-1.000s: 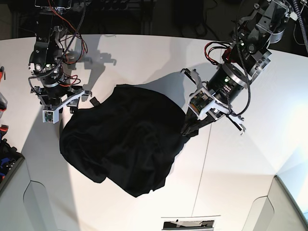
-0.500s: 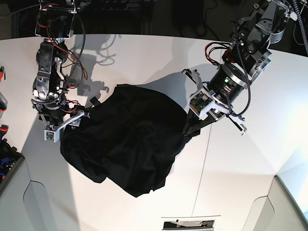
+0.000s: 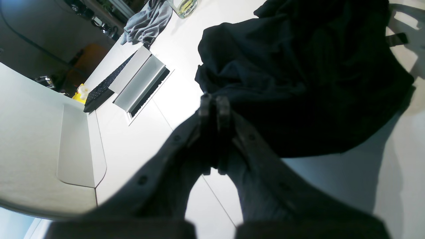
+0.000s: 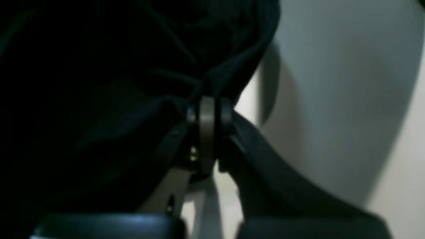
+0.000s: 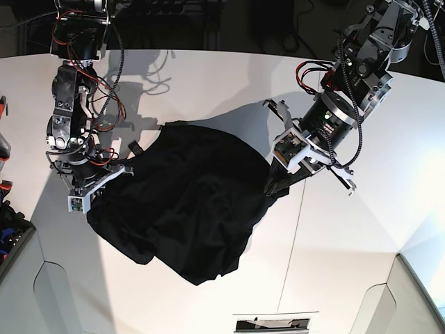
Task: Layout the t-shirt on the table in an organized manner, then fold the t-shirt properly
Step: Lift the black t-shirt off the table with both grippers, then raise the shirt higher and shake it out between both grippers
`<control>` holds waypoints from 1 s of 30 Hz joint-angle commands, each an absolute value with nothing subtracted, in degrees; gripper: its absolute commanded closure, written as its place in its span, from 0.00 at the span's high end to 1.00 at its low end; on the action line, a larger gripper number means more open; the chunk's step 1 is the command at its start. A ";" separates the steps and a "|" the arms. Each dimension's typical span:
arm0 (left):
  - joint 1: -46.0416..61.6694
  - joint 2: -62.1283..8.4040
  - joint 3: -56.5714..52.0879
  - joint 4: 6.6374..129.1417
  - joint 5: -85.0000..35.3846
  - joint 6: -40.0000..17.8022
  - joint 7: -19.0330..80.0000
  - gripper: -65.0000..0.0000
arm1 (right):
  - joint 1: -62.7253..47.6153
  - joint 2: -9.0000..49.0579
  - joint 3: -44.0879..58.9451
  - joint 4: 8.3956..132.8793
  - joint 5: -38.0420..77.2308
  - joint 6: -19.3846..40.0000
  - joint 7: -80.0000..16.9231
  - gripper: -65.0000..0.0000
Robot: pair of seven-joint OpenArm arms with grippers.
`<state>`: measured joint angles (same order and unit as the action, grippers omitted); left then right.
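Note:
The black t-shirt (image 5: 188, 202) lies crumpled in a heap in the middle of the white table (image 5: 208, 83); no print shows. My left gripper (image 5: 270, 188) is shut on the heap's right edge, and in the left wrist view its fingertips (image 3: 214, 103) press together against the dark cloth (image 3: 298, 83). At the shirt's left edge my right gripper (image 5: 94, 200) is low over the table. The right wrist view shows this gripper (image 4: 209, 109) shut with a pinched fold of the t-shirt (image 4: 99, 83) rising from the tips.
A thin seam (image 5: 295, 236) runs down the table right of the shirt, and a slot (image 5: 271, 323) sits at the front edge. The left wrist view shows a white open box (image 3: 139, 83), a keyboard (image 3: 99, 89), a grey cloth (image 3: 146, 20) and a glass (image 3: 184, 5) farther off.
My right arm has come down from behind the shirt's left corner onto its left edge, and its jaws have gone from open to shut on the cloth. The left arm has not moved.

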<state>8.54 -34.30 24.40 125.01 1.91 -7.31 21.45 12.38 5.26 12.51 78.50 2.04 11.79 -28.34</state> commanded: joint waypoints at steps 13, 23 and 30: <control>7.84 -35.22 23.92 125.84 0.62 -5.61 21.06 0.00 | 10.87 15.33 15.62 99.88 2.37 9.54 -35.51 0.00; 11.75 -32.21 24.10 125.95 -18.02 -32.45 20.84 0.00 | 0.21 21.21 33.36 103.79 9.82 11.22 -36.67 0.00; 15.42 -30.46 28.77 125.93 -20.14 -37.56 22.11 0.00 | -2.72 22.20 42.28 103.35 13.78 11.40 -37.63 0.00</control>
<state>15.73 -30.28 29.10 124.99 -19.51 -37.34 23.05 -3.51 20.95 41.95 102.45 13.32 11.57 -39.38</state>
